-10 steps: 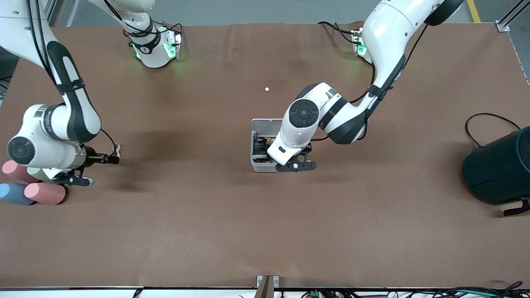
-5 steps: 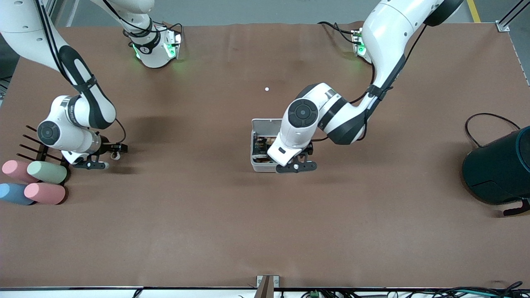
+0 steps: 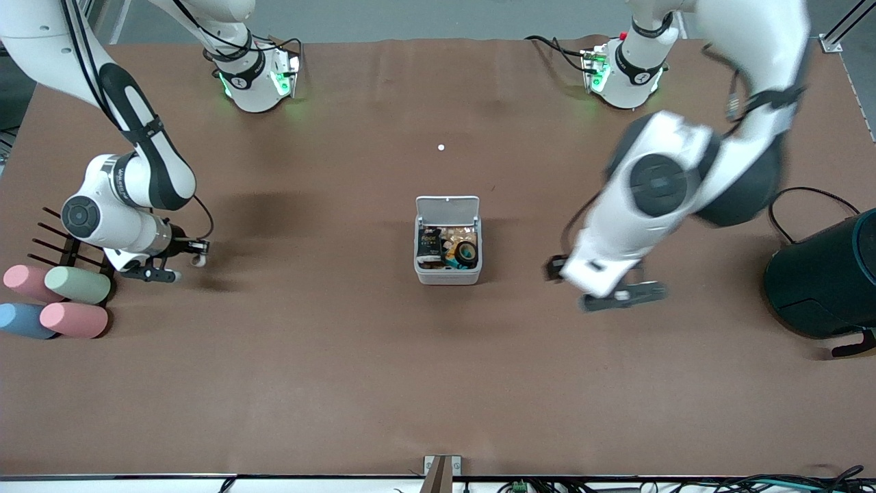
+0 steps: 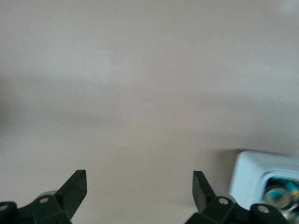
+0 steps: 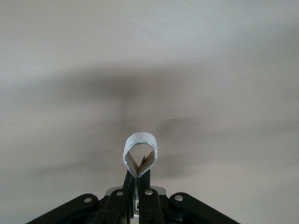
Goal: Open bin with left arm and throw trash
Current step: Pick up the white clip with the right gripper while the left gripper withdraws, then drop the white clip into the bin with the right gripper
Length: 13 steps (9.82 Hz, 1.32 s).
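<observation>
The small white bin (image 3: 448,274) stands mid-table with its lid (image 3: 448,205) raised. Inside lie a black snack packet (image 3: 429,246), a black tape roll (image 3: 468,254) and a beige bit (image 3: 452,238). My left gripper (image 3: 619,298) is open and empty over the table between the bin and the teal cylinder. In the left wrist view its gripper (image 4: 139,182) spans bare table, with the bin (image 4: 250,179) at the edge. My right gripper (image 3: 195,252) is shut on a small white loop (image 5: 140,154), low over the table near the cups; its gripper (image 5: 138,176) pinches the loop's ends.
Several pastel cups (image 3: 75,284) lie at the right arm's end beside a black rack (image 3: 58,246). A big dark teal cylinder (image 3: 825,281) with a cable stands at the left arm's end. A tiny white speck (image 3: 441,147) lies farther from the front camera than the bin.
My left arm has swung away from the bin toward the teal cylinder, uncovering the open bin. My right arm moved down and sideways by the cups, then closed on the loop.
</observation>
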Each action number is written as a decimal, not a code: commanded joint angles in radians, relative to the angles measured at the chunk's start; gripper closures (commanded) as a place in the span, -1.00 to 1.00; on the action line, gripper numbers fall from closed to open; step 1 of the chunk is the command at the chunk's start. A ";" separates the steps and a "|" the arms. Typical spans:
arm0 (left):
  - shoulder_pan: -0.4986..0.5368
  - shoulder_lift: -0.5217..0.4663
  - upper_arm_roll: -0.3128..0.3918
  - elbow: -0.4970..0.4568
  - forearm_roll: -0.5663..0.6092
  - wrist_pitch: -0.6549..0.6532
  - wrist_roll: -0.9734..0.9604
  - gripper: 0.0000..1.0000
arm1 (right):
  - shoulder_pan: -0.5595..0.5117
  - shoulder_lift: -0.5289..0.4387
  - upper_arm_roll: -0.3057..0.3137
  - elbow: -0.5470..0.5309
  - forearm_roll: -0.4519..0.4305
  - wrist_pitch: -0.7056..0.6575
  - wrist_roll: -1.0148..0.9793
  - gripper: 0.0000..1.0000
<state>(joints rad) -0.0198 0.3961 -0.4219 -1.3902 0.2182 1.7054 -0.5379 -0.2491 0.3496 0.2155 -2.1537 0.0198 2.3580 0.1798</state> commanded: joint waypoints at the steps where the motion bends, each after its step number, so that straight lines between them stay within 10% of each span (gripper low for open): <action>1: 0.123 -0.136 -0.008 -0.035 -0.083 -0.093 0.228 -1.00 | 0.117 -0.021 0.097 0.153 0.063 -0.072 0.357 1.00; 3: 0.160 -0.241 0.030 -0.036 -0.111 -0.188 0.356 -1.00 | 0.319 -0.006 0.102 0.300 0.071 -0.112 0.705 1.00; 7: -0.077 -0.324 0.406 -0.069 -0.146 -0.244 0.513 -1.00 | 0.617 0.164 0.098 0.593 0.051 -0.102 1.099 1.00; 11: -0.040 -0.335 0.408 -0.078 -0.195 -0.134 0.532 -1.00 | 0.691 0.222 0.085 0.594 0.039 -0.048 1.104 0.87; 13: 0.000 -0.413 0.405 -0.156 -0.206 -0.138 0.533 -1.00 | 0.708 0.232 0.084 0.589 0.037 -0.054 1.103 -0.99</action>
<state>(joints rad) -0.0456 0.0647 -0.0194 -1.4620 0.0346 1.5467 -0.0257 0.4379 0.5694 0.3031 -1.5810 0.0721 2.3093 1.2723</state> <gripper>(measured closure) 0.000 0.815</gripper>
